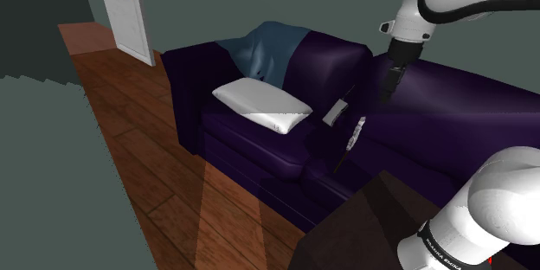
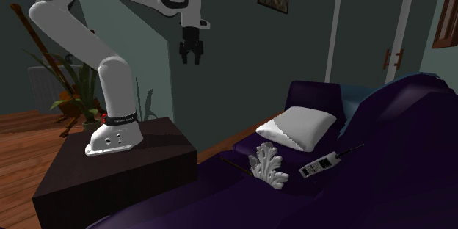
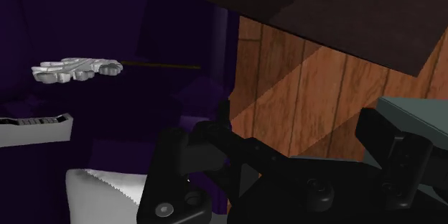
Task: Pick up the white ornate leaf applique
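Gripper (image 2: pixel 190 53) released, holding nothing. Second exterior view: white leaf applique (image 2: pixel 267 165) on sofa (image 2: pixel 396 154) at 5 o'clock from jaws, well apart.

I see a dark purple sofa (image 1: pixel 450 95) carrying everything. A white pillow (image 1: pixel 262 104) lies flat on the seat, with a blue throw (image 1: pixel 264 48) draped over the backrest behind it. Nearer the stand, the white leaf applique (image 2: pixel 268 165) lies on the seat, a grey handset (image 2: pixel 321 164) just beside it, not touching.
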{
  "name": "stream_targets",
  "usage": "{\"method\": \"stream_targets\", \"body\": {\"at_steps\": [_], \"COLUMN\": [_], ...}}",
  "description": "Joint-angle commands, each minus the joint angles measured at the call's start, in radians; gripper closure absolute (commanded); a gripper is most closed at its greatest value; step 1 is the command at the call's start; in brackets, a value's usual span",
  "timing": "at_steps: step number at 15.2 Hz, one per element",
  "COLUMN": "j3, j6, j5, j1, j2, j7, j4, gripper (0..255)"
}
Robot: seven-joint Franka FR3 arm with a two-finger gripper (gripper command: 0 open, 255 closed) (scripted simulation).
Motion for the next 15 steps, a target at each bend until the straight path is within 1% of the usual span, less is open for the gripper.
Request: {"method": "stream_targets", "body": {"at_steps": [1, 5, 9, 12, 15], "j3": [-0.033, -0.107, -0.181, -0.233, -0.284], "j6": [0.048, 0.151, 0.260, 0.343, 0.425], "j5": [-0.035, -0.103, -0.158, -0.187, -0.200], "j1": [-0.007, -0.024, -0.036, -0.041, -0.042], "j2": [0.024, 0.110, 0.221, 0.319, 0.427], "j7": [-0.055, -0.164, -0.271, -0.351, -0.433], "j4": [-0.025, -0.040, -0.031, -0.009, 0.026], "gripper": [0, 0, 0, 0, 0]}}
